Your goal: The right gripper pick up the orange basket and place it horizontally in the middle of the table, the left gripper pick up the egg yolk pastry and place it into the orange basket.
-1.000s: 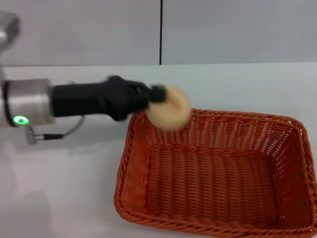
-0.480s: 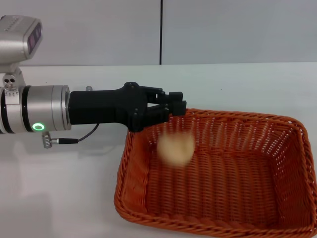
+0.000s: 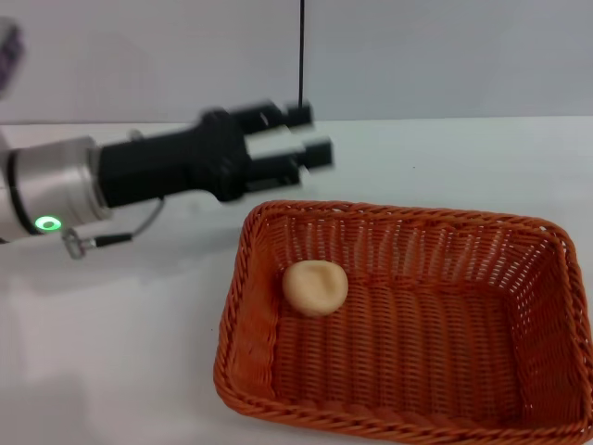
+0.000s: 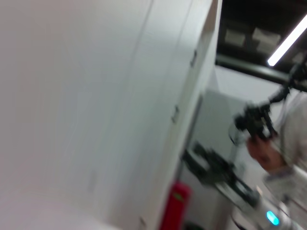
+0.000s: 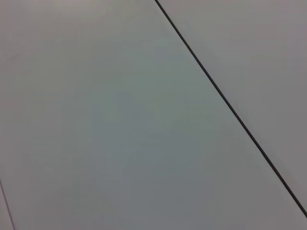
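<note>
we see the small round pale tan egg yolk pastry [image 3: 315, 287] lying inside the large rectangular orange woven basket [image 3: 408, 413], back-left corner of the basket floor, lower middle of frame, on the wide white table [image 3: 111, 334]. black left gripper [image 3: 310, 139] hovers upper left-centre, above the basket's back-left rim, fingers spread, holding nothing. right gripper not in view. both placements look done imo; only arm parking seems left.
</note>
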Motion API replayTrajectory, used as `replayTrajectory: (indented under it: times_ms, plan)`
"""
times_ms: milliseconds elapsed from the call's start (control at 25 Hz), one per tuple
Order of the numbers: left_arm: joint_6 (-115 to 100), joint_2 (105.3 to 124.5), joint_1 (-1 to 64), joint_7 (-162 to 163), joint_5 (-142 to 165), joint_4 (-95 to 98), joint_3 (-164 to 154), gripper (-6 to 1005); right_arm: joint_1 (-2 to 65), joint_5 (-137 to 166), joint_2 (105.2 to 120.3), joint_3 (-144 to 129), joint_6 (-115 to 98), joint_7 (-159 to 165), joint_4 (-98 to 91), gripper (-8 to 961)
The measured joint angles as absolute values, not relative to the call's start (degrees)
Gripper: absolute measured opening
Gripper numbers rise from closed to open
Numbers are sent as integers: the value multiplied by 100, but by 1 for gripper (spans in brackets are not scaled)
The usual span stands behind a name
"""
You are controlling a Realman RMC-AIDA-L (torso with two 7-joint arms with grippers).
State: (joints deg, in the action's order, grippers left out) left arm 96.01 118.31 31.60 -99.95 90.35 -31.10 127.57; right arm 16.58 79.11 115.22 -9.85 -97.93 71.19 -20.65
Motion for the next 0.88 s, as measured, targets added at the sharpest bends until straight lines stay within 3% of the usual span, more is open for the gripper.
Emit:
replayTrajectory:
  times_ms: [440, 880]
  plan:
    - [9358, 11828, 2255, -12056, 6380, -2124, 14105, 802, 1657, 7846, 11610, -872, -9770, 7119, -2066, 564]
    - [9407, 11843, 1852, -13122, 5450, -1436, 14310, 802, 1704, 7826, 11752, -519, -9519, 6889, -2066, 564]
